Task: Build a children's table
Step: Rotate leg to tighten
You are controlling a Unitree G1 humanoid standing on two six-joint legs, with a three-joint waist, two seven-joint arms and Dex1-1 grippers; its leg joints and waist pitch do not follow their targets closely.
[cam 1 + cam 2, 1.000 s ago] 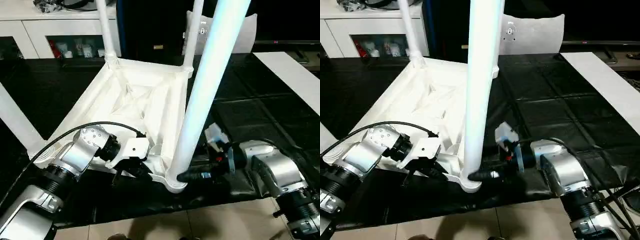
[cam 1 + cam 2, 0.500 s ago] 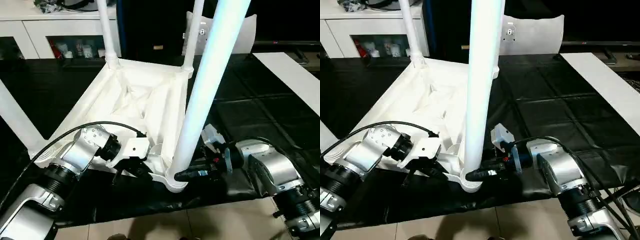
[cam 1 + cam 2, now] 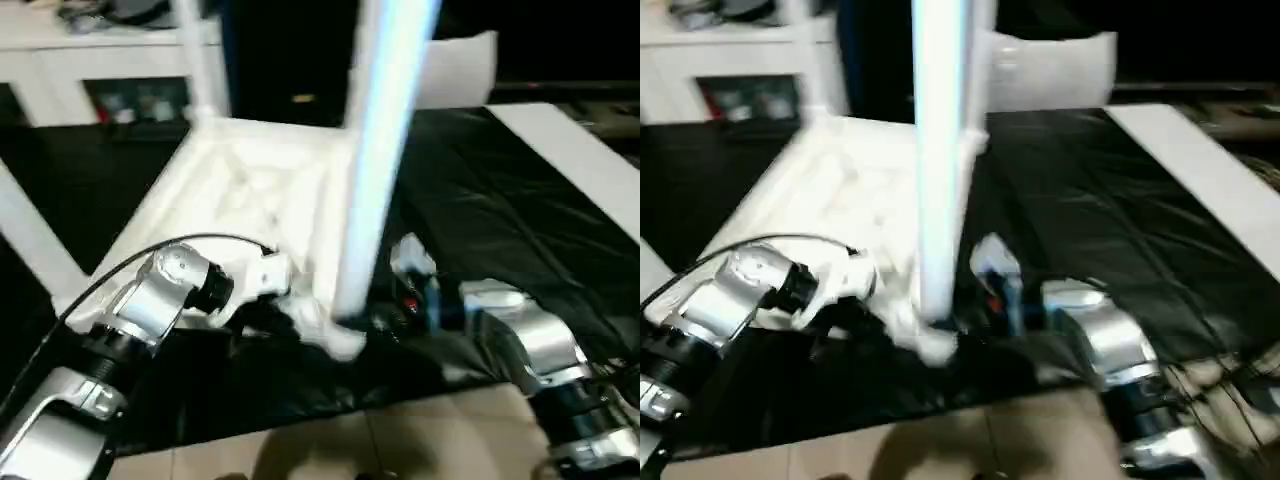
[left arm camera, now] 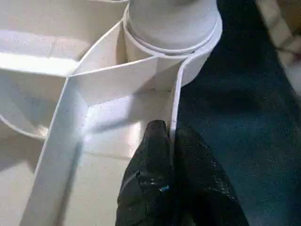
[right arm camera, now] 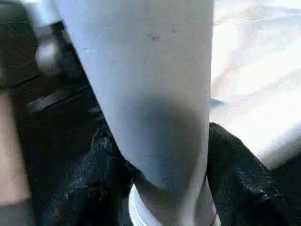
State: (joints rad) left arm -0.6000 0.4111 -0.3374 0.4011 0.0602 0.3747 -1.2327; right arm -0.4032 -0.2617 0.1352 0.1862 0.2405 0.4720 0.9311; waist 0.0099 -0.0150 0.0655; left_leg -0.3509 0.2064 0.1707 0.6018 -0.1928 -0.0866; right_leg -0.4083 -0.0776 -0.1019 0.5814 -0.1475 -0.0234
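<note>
Gripping low at the near corner socket, the right claw (image 5: 160,188) has its fingers closed on the near leg (image 3: 375,150), which has tipped leftward in the last second, so seating continues. The left claw (image 4: 170,141) pinches the rim of the tabletop (image 3: 250,190), inverted on the black worktop (image 3: 500,200). Beyond, far legs (image 3: 195,60) stand upright in their sockets.
</note>
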